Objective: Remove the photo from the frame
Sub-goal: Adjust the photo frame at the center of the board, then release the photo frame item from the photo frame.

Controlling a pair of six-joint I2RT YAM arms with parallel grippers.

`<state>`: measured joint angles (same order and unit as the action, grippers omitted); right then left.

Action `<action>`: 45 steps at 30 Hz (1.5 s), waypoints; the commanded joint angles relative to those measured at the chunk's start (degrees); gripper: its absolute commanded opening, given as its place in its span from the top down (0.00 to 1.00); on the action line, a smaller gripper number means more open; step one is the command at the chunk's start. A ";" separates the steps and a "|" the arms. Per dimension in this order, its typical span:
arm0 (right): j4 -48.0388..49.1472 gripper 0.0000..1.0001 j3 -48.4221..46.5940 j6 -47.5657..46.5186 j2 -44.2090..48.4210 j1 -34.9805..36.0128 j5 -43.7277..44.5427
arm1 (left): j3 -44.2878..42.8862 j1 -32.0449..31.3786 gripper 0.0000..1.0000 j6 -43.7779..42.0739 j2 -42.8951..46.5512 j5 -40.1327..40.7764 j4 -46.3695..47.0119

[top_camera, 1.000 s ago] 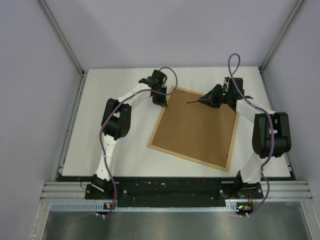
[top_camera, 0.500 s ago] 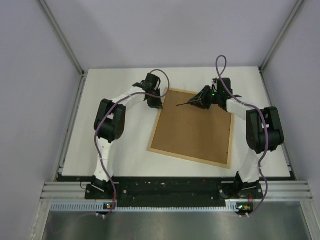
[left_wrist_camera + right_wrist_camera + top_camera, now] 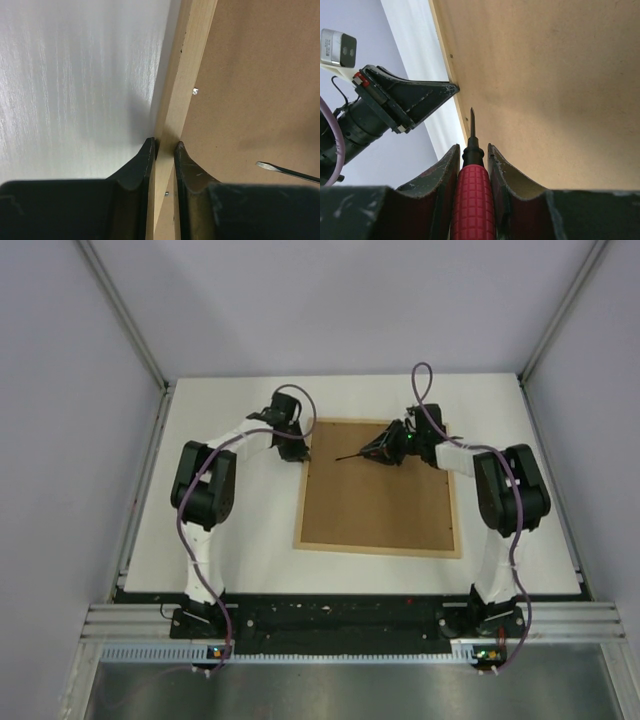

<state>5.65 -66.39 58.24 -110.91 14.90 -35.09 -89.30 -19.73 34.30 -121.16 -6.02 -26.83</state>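
Little was done yet: the frame lay face down, backing board in place (photo presumably beneath, unseen), right gripper clamping a screwdriver, left gripper astride the rim, whether pinching I could not tell.

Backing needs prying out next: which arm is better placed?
Right: the right tool grips the screwdriver, tip over the backing board by the frame rim; the left tool only straddles that rim.

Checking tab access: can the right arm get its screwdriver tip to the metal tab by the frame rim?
Probably yes. The screwdriver tip hovers over bare backing board, with nothing between it and the tab. The left end effector straddles the frame rim just beside.
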 commanded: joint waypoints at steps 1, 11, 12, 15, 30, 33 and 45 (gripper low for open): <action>5.33 1.00 0.64 3.28 -1.94 2.41 -2.17 | 2.11 1.01 0.79 4.54 2.24 -2.15 -0.33; 12.54 1.00 4.77 7.24 -3.52 4.88 -3.67 | 0.88 5.48 0.57 0.24 7.96 -7.77 -0.50; 13.41 1.00 5.13 6.98 -3.61 4.97 -3.41 | 1.23 6.10 0.57 -0.29 8.22 -9.00 -0.42; 13.96 1.00 5.22 4.44 -3.70 5.58 -2.44 | 3.07 7.51 0.58 -2.57 8.57 -11.99 -0.15; 11.40 1.00 2.32 2.84 -6.42 9.10 -0.85 | 5.71 7.95 0.77 -9.08 6.46 -19.64 -1.82; 11.14 1.00 1.53 3.90 -7.47 9.71 -1.38 | 7.03 7.95 0.82 -9.25 6.82 -20.34 -1.47; 13.76 1.00 2.75 11.53 -8.27 9.98 -4.36 | 8.52 7.42 0.91 -9.34 8.14 -20.08 -1.03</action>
<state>17.98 -63.55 66.30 -117.75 23.57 -37.78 -81.49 -11.90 25.74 -114.91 -25.28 -28.69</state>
